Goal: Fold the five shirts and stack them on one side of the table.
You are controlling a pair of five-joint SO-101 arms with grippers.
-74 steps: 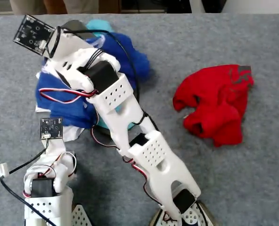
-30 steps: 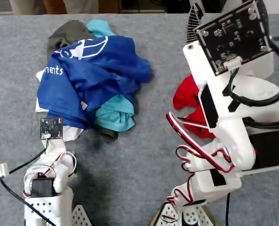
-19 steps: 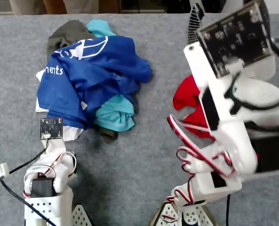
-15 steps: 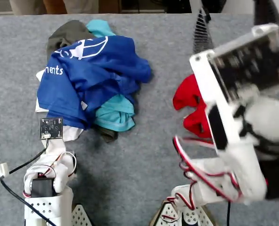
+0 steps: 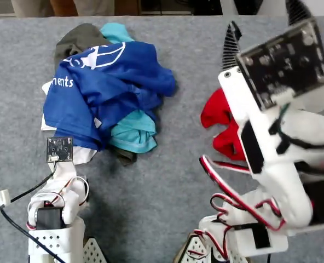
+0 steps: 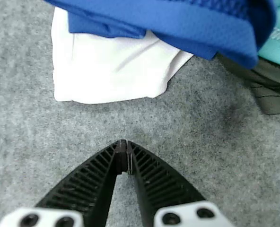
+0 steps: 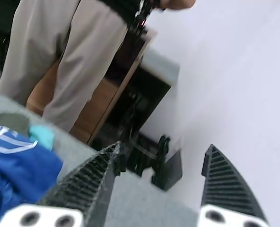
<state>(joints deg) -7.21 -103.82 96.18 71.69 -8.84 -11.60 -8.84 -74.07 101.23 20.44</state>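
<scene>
Left pincer (image 6: 123, 158): pressed together with nothing between the jaws, the tips low over the grey table (image 5: 173, 186).
White shirt (image 6: 112, 71): seen just ahead of the left pincer's tips, apart from them; it lies flat and smooth, and its far part is covered by the blue shirt.
Blue shirt (image 5: 104, 85): crumpled on top of the heap beyond the left pincer, with white print turned upward; it is spread wider than the shirts under it.
Teal shirt (image 5: 133, 134): bunched beneath the blue one, showing at the heap's near edge and again at its far edge.
Dark olive shirt (image 5: 77, 37): tucked under the heap, seen at the far corner, and a strip is seen at the near edge beside the teal one.
Right pincer (image 7: 162, 156): spread wide, nothing held; it is raised high and pointed toward the table's far edge and the room behind.
Red shirt (image 5: 221, 125): crumpled on the table below the right pincer, well apart from the heap, partly hidden by the right arm (image 5: 271, 159).
Change: 2.5 s ago the right arm was stretched across over the blue shirt; it is now lifted clear and swung over the red shirt. The heap is thereby uncovered. The red shirt and the left pincer are found where they were.
</scene>
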